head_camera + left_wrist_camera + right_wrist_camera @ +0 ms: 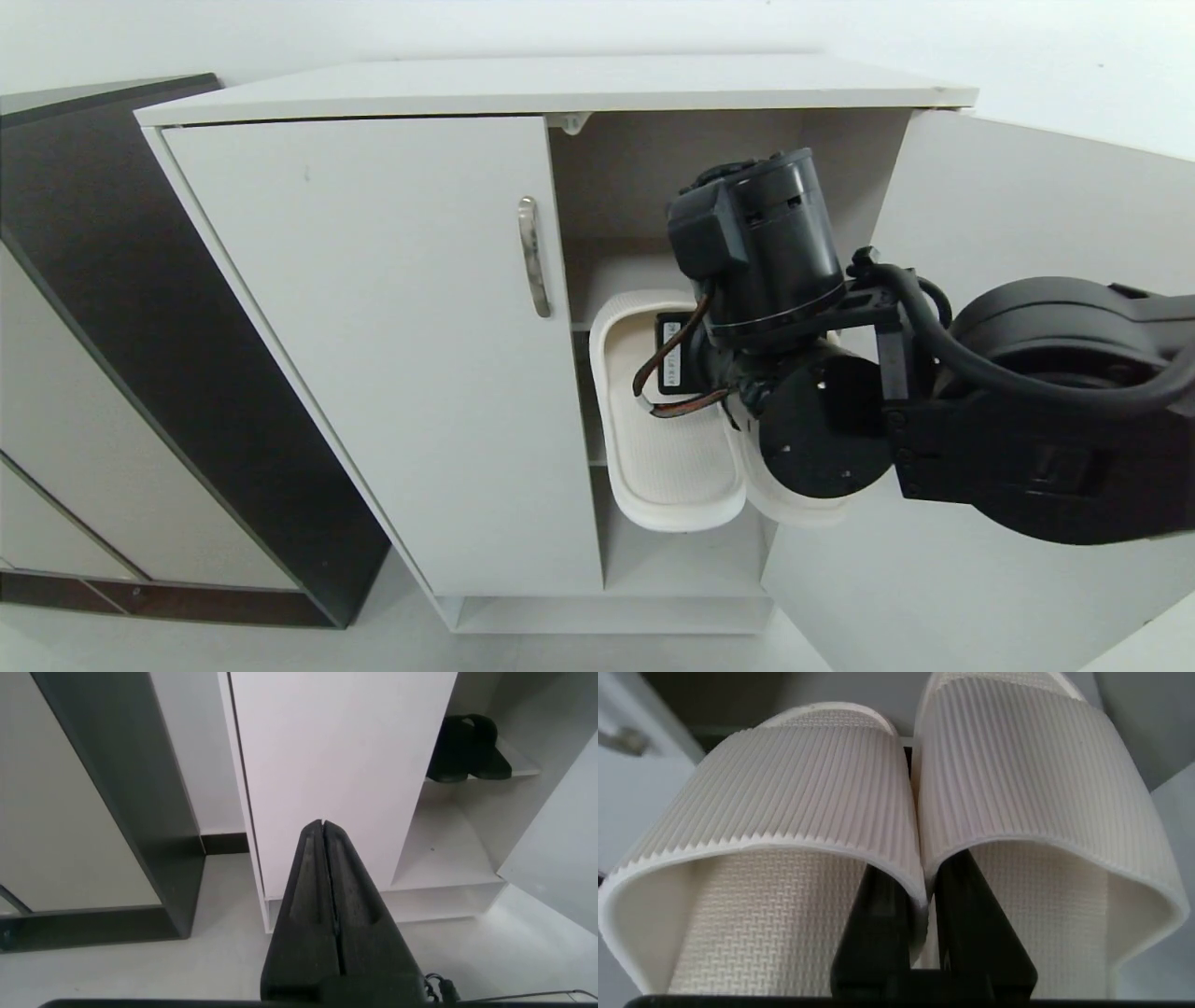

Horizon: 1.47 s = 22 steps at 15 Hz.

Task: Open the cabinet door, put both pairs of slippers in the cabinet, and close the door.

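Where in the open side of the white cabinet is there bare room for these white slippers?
Free: the bare white board one level under the black slippers, between the closed left door and the open right door. Crowded: the shelf above it, taken by the black pair.

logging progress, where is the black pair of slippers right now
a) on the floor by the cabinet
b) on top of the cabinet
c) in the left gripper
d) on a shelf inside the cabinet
d: the black slippers sit on a shelf inside the open cabinet.
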{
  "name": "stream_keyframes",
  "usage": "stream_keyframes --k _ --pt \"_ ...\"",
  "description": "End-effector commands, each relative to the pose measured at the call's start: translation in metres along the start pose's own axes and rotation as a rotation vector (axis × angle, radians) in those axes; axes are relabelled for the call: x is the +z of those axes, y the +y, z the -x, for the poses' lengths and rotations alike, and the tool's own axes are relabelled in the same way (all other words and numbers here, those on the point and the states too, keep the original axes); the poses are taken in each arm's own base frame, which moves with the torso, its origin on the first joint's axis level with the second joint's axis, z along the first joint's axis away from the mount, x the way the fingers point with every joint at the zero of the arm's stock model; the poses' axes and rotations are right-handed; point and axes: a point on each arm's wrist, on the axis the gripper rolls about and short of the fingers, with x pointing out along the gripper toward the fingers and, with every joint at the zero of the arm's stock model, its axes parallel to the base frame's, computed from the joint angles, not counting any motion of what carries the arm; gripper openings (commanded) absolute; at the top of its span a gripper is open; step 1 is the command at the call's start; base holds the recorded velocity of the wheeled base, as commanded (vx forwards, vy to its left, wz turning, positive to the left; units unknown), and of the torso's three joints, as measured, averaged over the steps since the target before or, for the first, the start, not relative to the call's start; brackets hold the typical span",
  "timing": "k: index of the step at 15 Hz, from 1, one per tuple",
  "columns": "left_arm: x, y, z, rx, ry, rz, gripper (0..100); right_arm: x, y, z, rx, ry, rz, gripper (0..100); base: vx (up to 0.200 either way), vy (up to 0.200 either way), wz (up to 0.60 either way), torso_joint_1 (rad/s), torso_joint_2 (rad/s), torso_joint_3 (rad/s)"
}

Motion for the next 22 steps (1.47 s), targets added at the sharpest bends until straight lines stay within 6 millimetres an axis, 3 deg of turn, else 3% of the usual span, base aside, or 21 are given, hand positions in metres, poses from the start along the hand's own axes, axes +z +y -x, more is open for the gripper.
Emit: stream_keyframes --k 1,6,16,22 --pt "0.0 0.0 0.0 -0.001 0.0 0.0 0 -0.008 0.006 -0.008 -0.016 0.011 0.018 0 0.0 0.0 0.0 0.0 0.0 0.0" --pt "0.0 0.0 0.0 -0.001 0.0 0.0 0 -0.007 0.005 -0.009 -0.017 0.01 0.017 0 0.0 0.0 0.0 0.0 0.0 0.0" --pt "0.0 0.0 0.0 -0.001 0.0 0.0 0 -0.007 0.002 -0.018 -0.041 0.009 0.032 0 0.2 0.0 0.0 0.003 0.0 0.003" --pt "0.0 0.0 0.0 -0.001 0.0 0.0 0 -0.019 0.007 -0.039 -0.062 -0.004 0.008 0 0.033 0.0 0.0 0.0 0.0 0.0"
